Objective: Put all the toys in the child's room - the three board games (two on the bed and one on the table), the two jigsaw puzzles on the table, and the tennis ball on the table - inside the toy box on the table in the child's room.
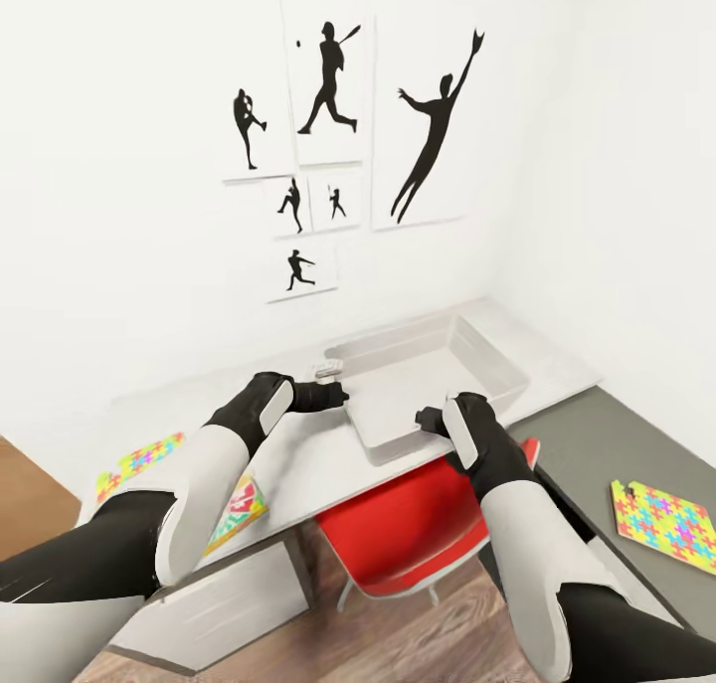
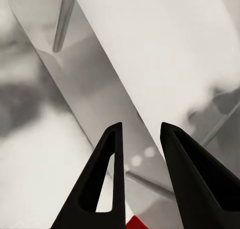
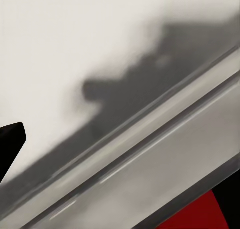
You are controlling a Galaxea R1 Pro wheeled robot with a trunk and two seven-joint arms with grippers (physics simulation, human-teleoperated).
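Grey toy box (image 1: 438, 390): 1; jigsaw puzzles (image 1: 664, 525): 2; board games (image 1: 237, 512): 1.

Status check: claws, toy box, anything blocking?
Left claw open, empty, at toy box rim. Right claw at its near wall, state unclear. Box looks empty; jigsaw puzzles outside. Red chair under table.
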